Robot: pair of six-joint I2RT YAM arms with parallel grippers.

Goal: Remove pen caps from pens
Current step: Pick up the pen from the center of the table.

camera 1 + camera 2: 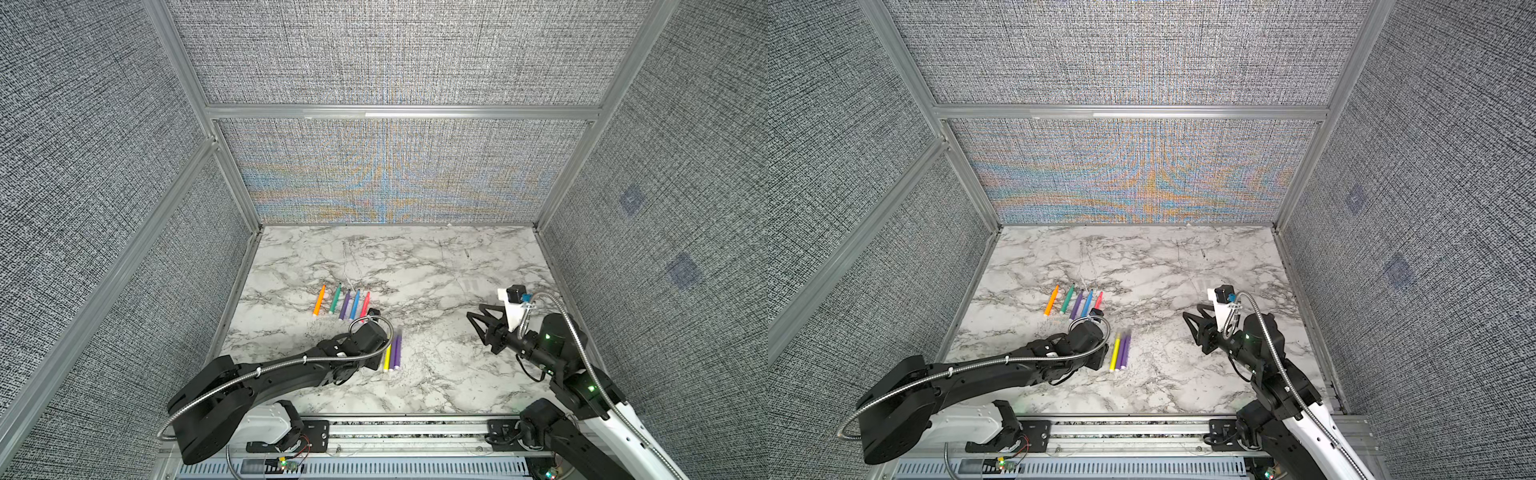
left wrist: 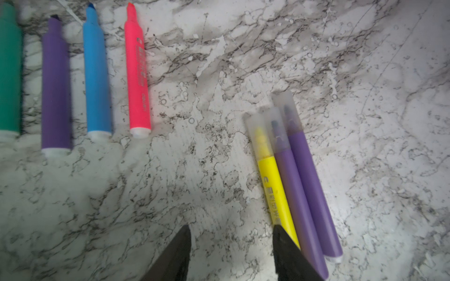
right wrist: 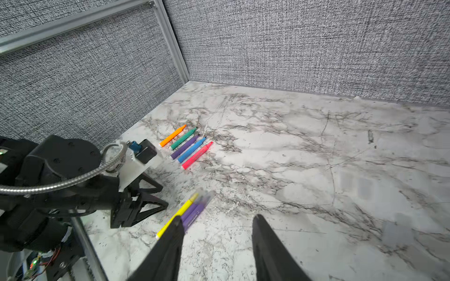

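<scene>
Left fingers (image 2: 177, 253) are spread with nothing between them. One tip overlaps the tail end of the yellow pen (image 2: 275, 189), contact not resolvable. Two purple pens (image 2: 293, 194) lie flush on that pen's far side, and all three carry frosted pen caps (image 2: 259, 136) on the ends pointing away from the fingers. Off the other tip, on the marble bench (image 2: 219, 158), lie the red pen (image 2: 136, 77), blue pen (image 2: 96, 80), purple pen (image 2: 55, 92), green pen (image 2: 9, 77) and orange pen (image 1: 319, 300), side by side in a row with tips bare. Right fingers (image 3: 267, 250) are spread and empty, off the bench and well apart from both pen groups.
</scene>
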